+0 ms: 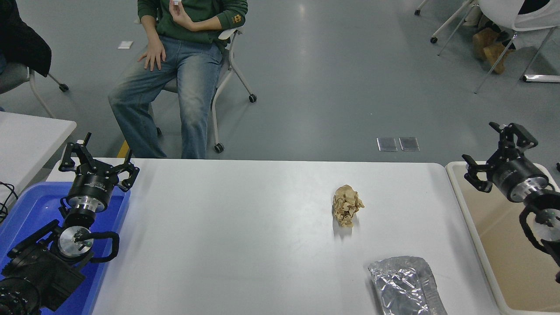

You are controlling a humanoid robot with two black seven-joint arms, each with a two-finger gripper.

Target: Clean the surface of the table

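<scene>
The white table surface [245, 236] fills the lower middle of the head view. A crumpled brown paper ball [347, 205] lies on it right of centre. A flattened piece of silver foil [406, 286] lies near the front right edge. My right gripper [490, 151] is open and empty, held above the beige bin at the right, well apart from both items. My left gripper [98, 164] is open and empty, parked above the blue tray at the lower left.
A blue tray [26, 214] sits at the table's left end. A beige plastic bin [494, 258] stands off the right end. A smaller white table [26, 140] is at far left. A person [183, 57] sits on a wheeled chair beyond the table.
</scene>
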